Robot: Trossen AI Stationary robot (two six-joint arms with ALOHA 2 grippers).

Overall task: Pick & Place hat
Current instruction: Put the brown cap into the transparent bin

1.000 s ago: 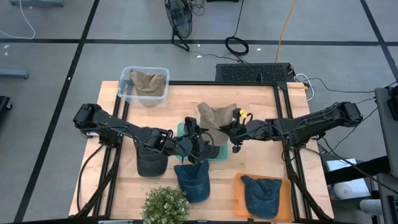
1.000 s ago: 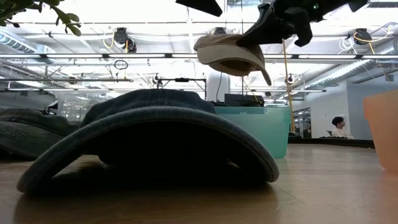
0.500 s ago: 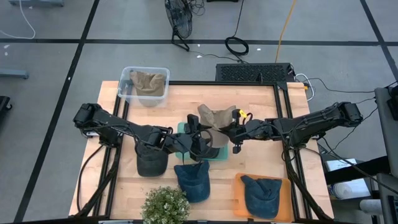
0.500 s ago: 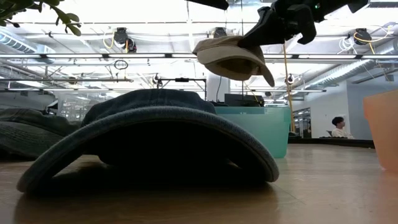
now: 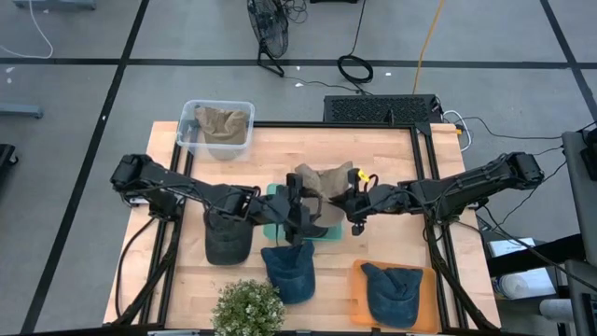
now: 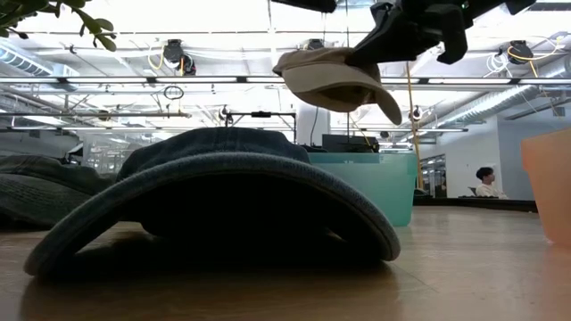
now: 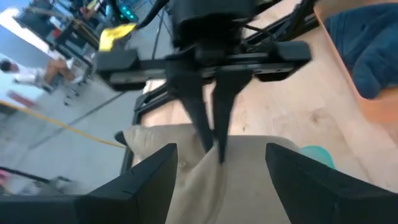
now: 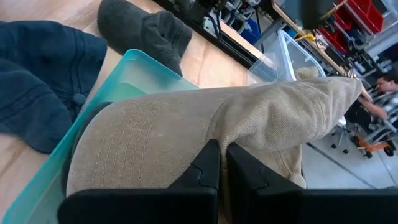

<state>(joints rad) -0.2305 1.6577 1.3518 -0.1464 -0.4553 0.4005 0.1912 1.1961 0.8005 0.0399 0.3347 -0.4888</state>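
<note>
My right gripper [image 5: 351, 200] is shut on a tan hat [image 5: 322, 181] and holds it in the air over the teal bin [image 5: 272, 227]. In the low view the tan hat [image 6: 332, 81] hangs high under that gripper [image 6: 403, 36]. The right wrist view looks across the hat [image 8: 186, 134] down into the teal bin [image 8: 134, 70]. My left gripper [image 5: 300, 211] is open just left of the hat. In the left wrist view its fingers [image 7: 155, 177] stand apart on either side of the hat [image 7: 249, 171]. Whether they touch it, I cannot tell. My right gripper pinches a raised fold of the hat's cloth [image 7: 210, 155] between its two fingers [image 8: 206, 167], about where the stitched brim meets the crown. It comes from the table's right, slanting down. The hat is lifted clear, brim [image 6: 352, 96] drooping below the fingers.
A dark grey hat [image 5: 227, 242] and a blue hat [image 5: 288, 272] lie on the table near the bin. Another blue hat [image 5: 393, 291] rests on an orange tray [image 5: 357, 299]. A clear bin [image 5: 189, 119] with a tan hat stands at the far left, a plant [image 5: 247, 308] at the near edge.
My right gripper has carried the tan hat a little toward the near edge, farther over the teal bin, and the brim has drooped lower. My left gripper has moved slightly right, toward the hat.
</note>
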